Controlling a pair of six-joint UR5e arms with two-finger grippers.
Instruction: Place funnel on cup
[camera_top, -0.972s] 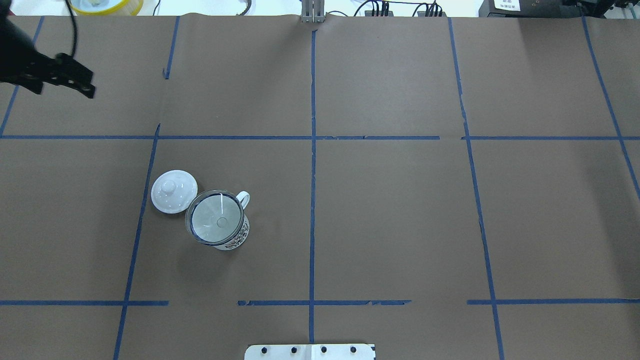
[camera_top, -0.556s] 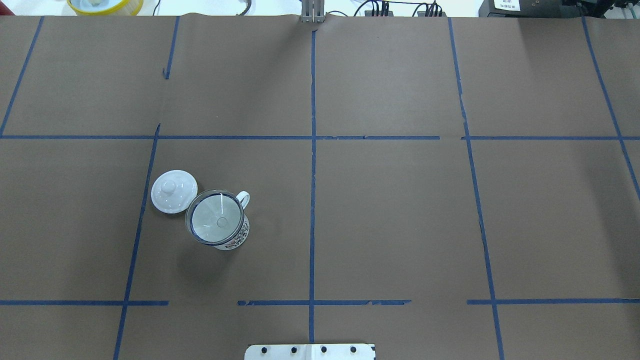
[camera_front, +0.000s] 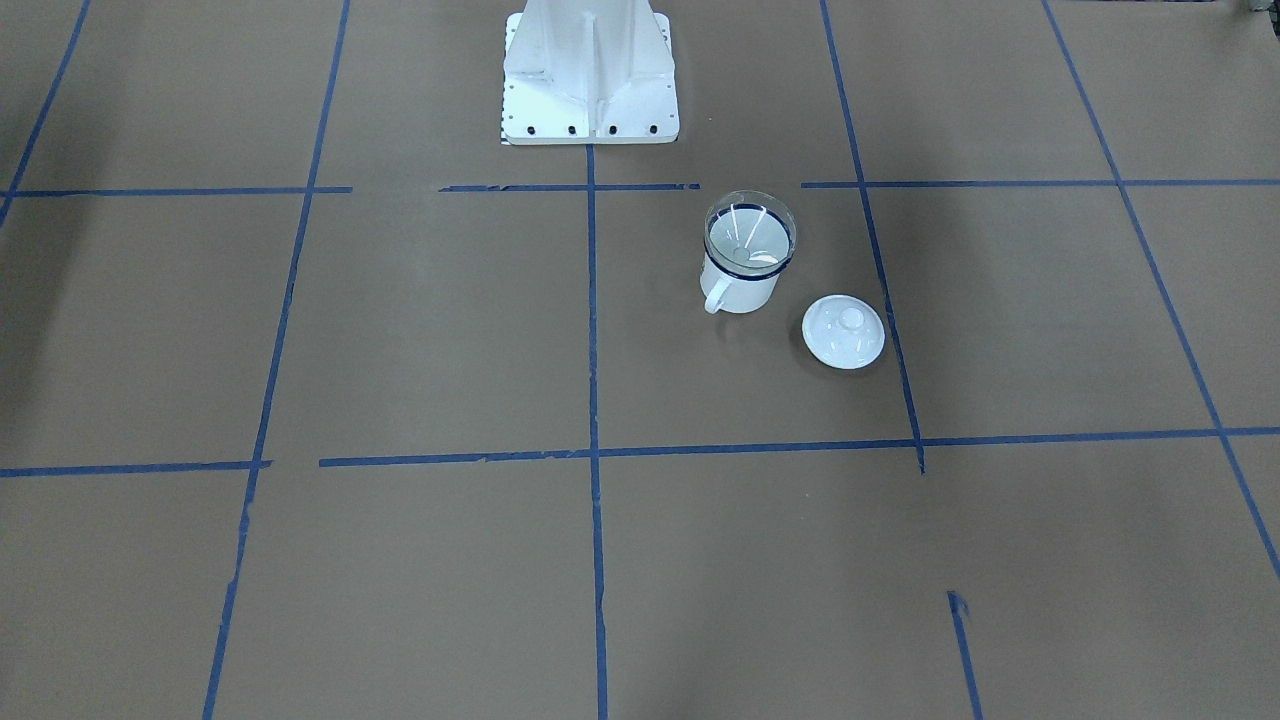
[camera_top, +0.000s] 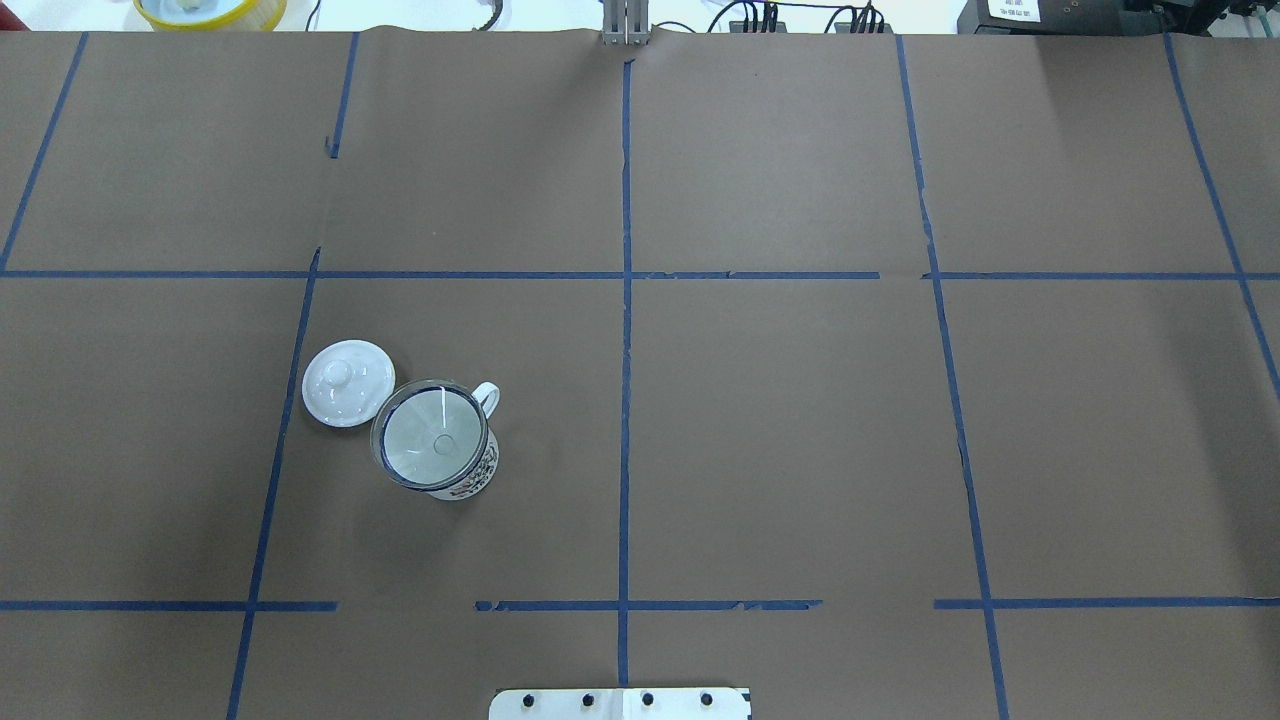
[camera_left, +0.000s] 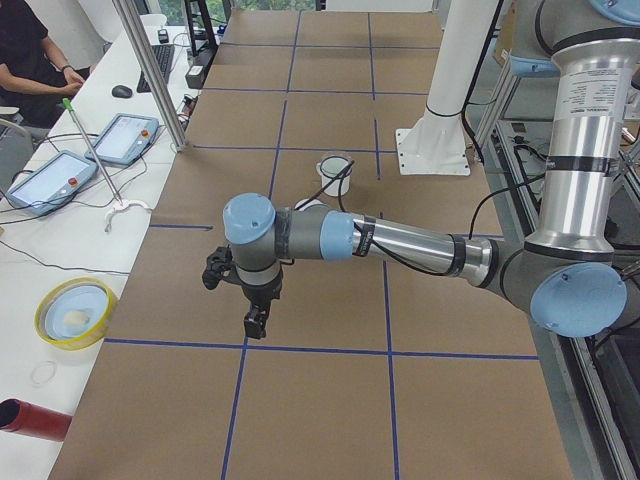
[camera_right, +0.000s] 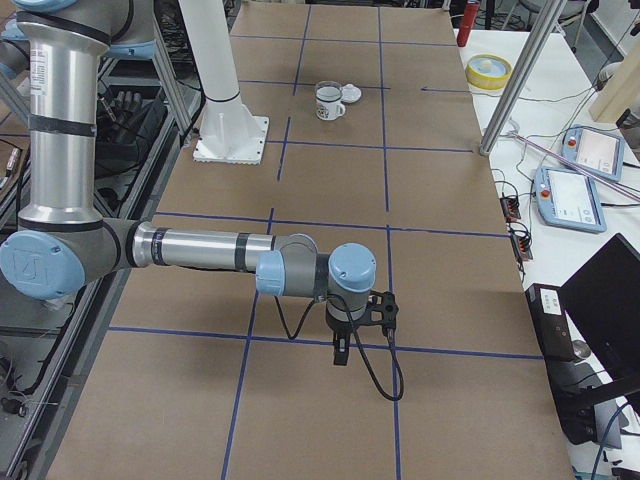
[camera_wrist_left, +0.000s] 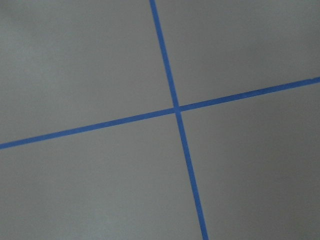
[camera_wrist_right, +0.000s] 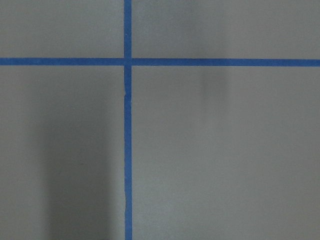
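Note:
The clear funnel (camera_top: 432, 435) sits upright in the mouth of the white blue-rimmed cup (camera_top: 478, 476), on the table's left half near the robot. In the front-facing view the funnel (camera_front: 750, 232) rests on the cup (camera_front: 738, 288), whose handle points away from the robot. No gripper is near them. My left gripper (camera_left: 255, 322) hangs over the far left of the table, seen only in the exterior left view. My right gripper (camera_right: 340, 355) hangs over the far right, seen only in the exterior right view. I cannot tell if either is open or shut.
A round white lid with a knob (camera_top: 347, 383) lies on the table touching or just beside the cup's left. The robot's white base (camera_front: 588, 70) stands at the near edge. A yellow bowl (camera_left: 73, 312) sits beyond the table's far edge, at the left.
My left gripper, at the overhead view's upper left edge one second ago, has moved out of that view to the left. The funnel, cup and lid have not moved.

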